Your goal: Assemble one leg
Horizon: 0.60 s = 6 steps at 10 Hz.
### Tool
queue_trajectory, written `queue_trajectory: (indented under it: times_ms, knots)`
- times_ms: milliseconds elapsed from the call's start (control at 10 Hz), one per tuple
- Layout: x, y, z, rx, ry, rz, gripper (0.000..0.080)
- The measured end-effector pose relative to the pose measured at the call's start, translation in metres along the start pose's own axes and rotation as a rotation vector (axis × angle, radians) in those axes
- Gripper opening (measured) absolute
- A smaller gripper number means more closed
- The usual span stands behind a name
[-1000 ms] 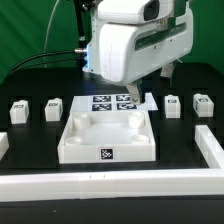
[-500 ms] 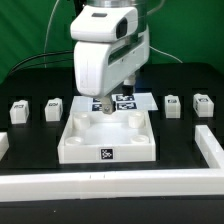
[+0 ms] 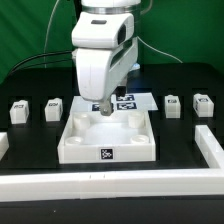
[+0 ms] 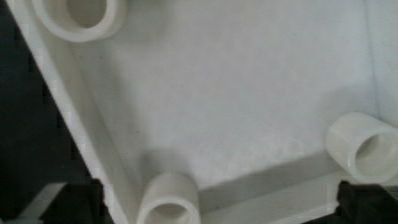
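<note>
The table [image 3: 30, 145] is black. The tray [image 3: 80, 148] is plain white, with one black-and-white square tag on its front wall. The legs [image 3: 53, 108] are white, each bearing a black-and-white tag. The marker board [image 3: 125, 101] is white with black patterned squares. The arm [image 3: 100, 60] is white, the backdrop [image 3: 30, 30] green.

Robot lab bench. Franka arm [image 3: 100, 50] over a black table [image 3: 30, 140] fenced by white rails [image 3: 212, 148], with a green backdrop [image 3: 25, 30] and loose cables [image 3: 40, 56]. Marker board [image 3: 128, 100] and square tags on the legs [image 3: 52, 109] and tray [image 3: 72, 140] suggest camera tracking.
</note>
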<state>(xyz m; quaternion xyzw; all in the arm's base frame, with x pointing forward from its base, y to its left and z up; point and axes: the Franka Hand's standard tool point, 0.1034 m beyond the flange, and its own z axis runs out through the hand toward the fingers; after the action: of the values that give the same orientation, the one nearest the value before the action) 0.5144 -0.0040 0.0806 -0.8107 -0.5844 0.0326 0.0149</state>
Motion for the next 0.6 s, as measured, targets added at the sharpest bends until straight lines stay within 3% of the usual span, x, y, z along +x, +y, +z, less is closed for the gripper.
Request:
queue_trajectory:
  times_ms: [200,300,600]
  knots:
    - [-0.002,0.0,0.001,-0.006,0.003,-0.032,0.065]
    - [-0.011,-0.006,0.006,-0.029,0.014,-0.131,0.065]
    - [-0.023,-0.032,0.017,-0.005,0.003,-0.248,0.065]
